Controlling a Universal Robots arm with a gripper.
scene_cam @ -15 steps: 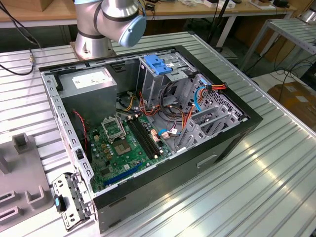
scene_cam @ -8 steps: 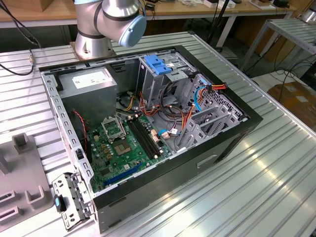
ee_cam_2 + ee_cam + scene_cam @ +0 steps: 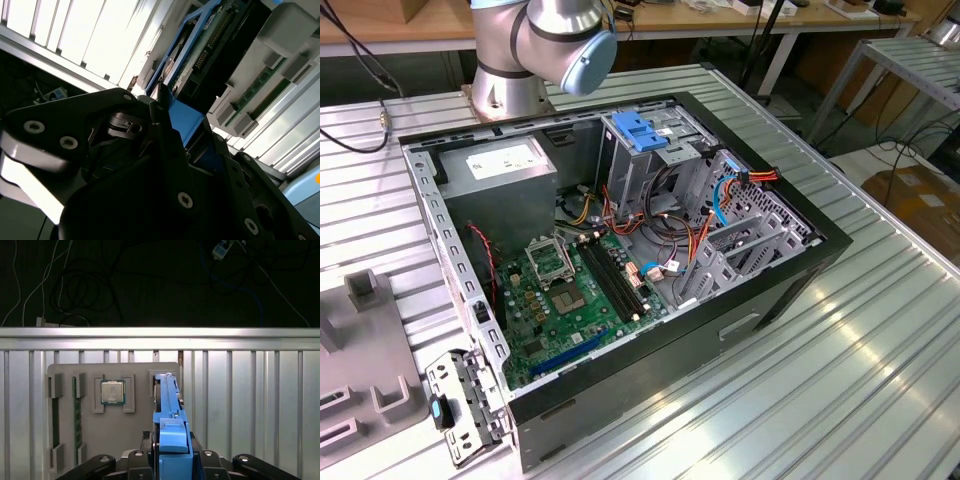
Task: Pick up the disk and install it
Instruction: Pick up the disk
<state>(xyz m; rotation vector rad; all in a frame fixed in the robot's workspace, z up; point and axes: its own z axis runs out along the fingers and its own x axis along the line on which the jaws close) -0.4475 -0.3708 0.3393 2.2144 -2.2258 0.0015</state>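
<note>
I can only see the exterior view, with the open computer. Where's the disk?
Observer: In the first wrist view, the disk stands on edge between the jaws, which are shut on it.
Operator: What's near it?
Observer: A grey tray holding a processor chip.
Operator: Anything else in the tray?
Observer: Green memory sticks, in slots beside the chip.

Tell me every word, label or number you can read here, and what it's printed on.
No text here can be read.
The white label on the grey metal power supply box: print too small.
The square silver processor chip in the grey plastic tray: markings blurred.
The dark-grey hard disk with bright blue plastic rails, gripped in the claw: no lettering shows.
</note>
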